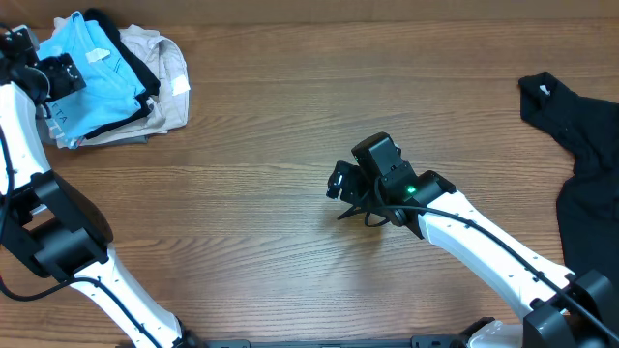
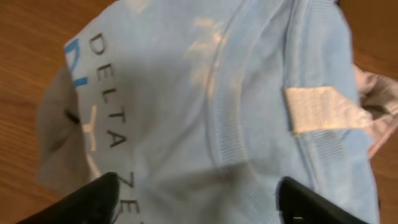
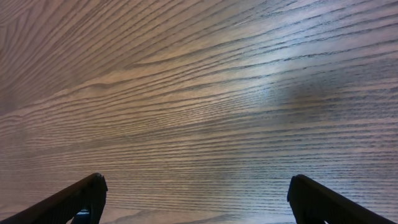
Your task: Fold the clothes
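A folded light blue T-shirt (image 1: 102,87) tops a pile of clothes at the table's far left corner. In the left wrist view the T-shirt (image 2: 180,93) fills the frame, with its ribbed collar, dark lettering and a white neck label (image 2: 317,109). My left gripper (image 1: 63,75) hovers over the pile's left side, open, its fingers spread wide above the cloth (image 2: 196,193) and holding nothing. A black shirt (image 1: 590,164) lies crumpled at the right edge. My right gripper (image 1: 340,184) stands open over bare wood (image 3: 196,186) at mid-table.
Under the blue T-shirt lie a black garment (image 1: 132,58) and a beige one (image 1: 172,82). The wooden table (image 1: 290,97) stretches between the pile and the black shirt. My right arm reaches in from the lower right.
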Tool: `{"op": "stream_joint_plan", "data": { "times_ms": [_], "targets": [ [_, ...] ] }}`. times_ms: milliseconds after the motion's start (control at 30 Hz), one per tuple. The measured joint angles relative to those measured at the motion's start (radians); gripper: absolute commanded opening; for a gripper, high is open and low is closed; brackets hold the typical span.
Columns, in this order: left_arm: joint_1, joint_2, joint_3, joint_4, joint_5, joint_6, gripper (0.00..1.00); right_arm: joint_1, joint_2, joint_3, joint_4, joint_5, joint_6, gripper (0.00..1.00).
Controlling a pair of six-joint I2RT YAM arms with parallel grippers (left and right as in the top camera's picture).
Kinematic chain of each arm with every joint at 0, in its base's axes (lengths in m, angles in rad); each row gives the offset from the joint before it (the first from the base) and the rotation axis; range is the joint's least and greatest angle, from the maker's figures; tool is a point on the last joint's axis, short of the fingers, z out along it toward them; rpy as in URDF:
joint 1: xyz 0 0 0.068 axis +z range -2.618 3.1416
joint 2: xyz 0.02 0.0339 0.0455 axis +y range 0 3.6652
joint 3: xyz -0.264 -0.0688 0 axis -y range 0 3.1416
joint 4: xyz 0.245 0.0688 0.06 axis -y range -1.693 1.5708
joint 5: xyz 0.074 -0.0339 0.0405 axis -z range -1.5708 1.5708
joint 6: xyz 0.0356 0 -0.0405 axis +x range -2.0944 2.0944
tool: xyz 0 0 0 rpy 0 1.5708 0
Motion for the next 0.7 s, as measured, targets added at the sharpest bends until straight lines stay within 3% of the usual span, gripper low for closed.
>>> {"op": "stream_joint_plan", "data": {
  "times_ms": [33, 167, 400, 700],
  "targets": [
    [-0.002, 0.0, 0.0, 0.004, 0.016, -0.003, 0.55, 0.0, 0.0, 0.0, 0.0, 0.0, 0.0, 0.98],
    [-0.018, 0.0, 0.0, 0.024, 0.09, -0.023, 0.05, 0.0, 0.0, 0.0, -0.001, 0.0, 0.0, 0.98],
    [-0.087, 0.0, 0.0, 0.105, 0.133, -0.077, 0.04, 0.0, 0.0, 0.0, 0.0, 0.0, 0.0, 0.98],
    [-0.196, 0.029, 0.0, 0.16, 0.083, -0.105, 0.04, 0.0, 0.0, 0.0, -0.007, 0.0, 0.0, 0.98]
  ]
}}
